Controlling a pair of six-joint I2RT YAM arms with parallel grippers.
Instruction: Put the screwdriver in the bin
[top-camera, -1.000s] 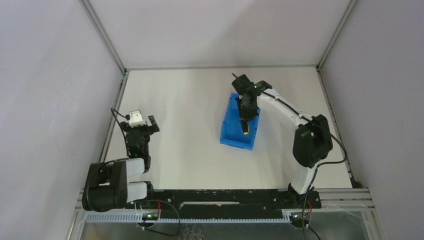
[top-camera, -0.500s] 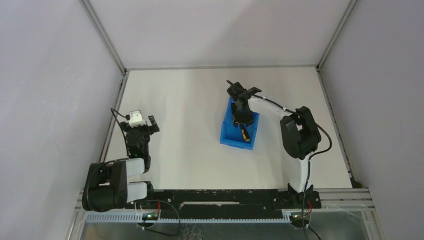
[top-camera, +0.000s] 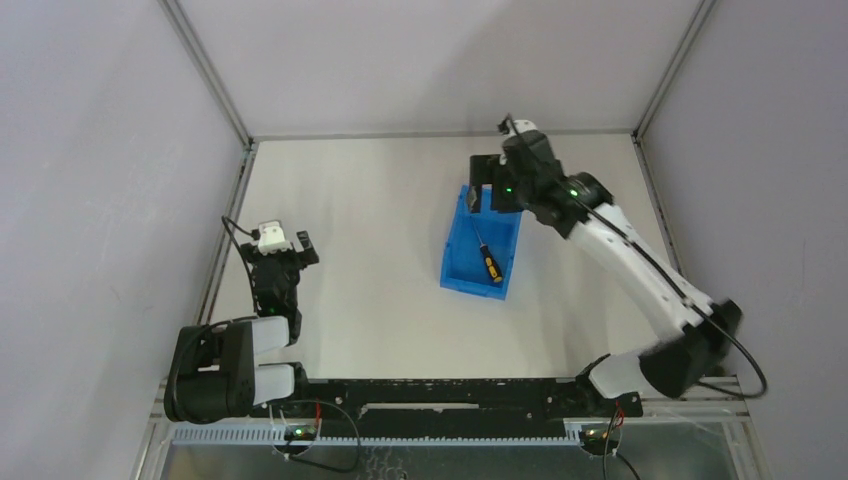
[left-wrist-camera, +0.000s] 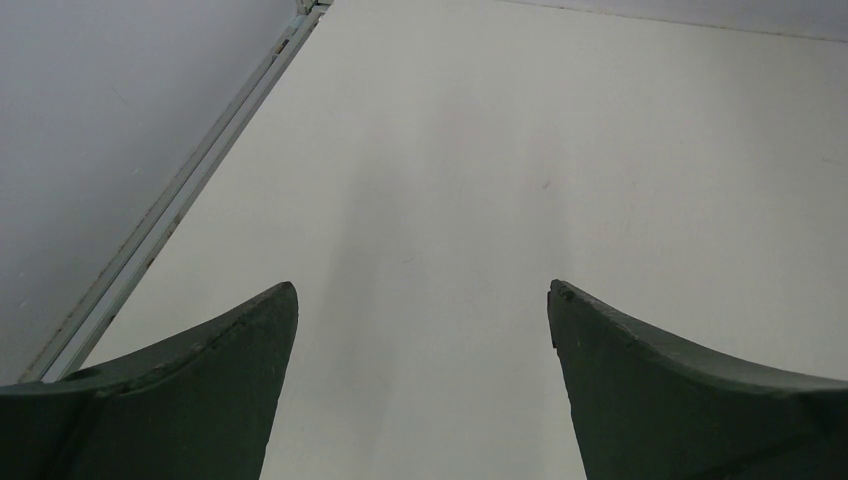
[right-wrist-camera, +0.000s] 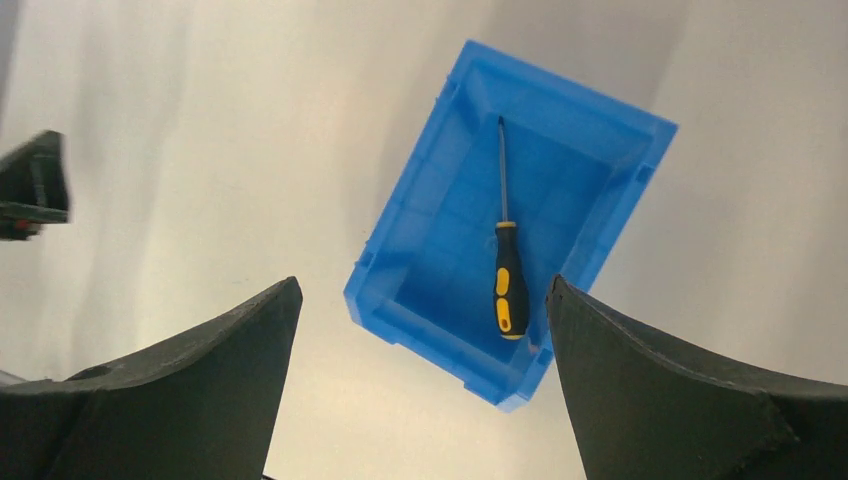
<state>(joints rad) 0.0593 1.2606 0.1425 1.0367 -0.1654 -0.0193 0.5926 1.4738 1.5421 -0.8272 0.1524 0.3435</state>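
Now, placement apparently complete: screwdriver (right-wrist-camera: 508, 270) lying flat on the floor of the blue bin (right-wrist-camera: 400, 215), wholly below the rim. In the top view, yellow-and-black handle toward the end nearer the arm bases, dark shaft pointing to the far end, close beside the right-hand wall. Right gripper (right-wrist-camera: 422, 290) raised above the bin's far end, fingers spread wide, nothing between them, clear of tool and walls alike. Left gripper (left-wrist-camera: 420, 300) likewise spread and empty, over bare white table (left-wrist-camera: 450, 150), well apart from the bin.

Step in hand, by judgement: withdrawal of the right arm after release. For a clean finish:

- Rise straight up before any sideways travel, so as not to clip the bin's sloped far wall.
- Leave the fingers parted during the retreat, since closing low over the bin risks catching the shaft tip.
- Move slowly near the bin. Light plastic on a smooth table, likely to slide at a slight knock.
- Confirm through the wrist view that the whole tool rests inside before swinging back toward the base.
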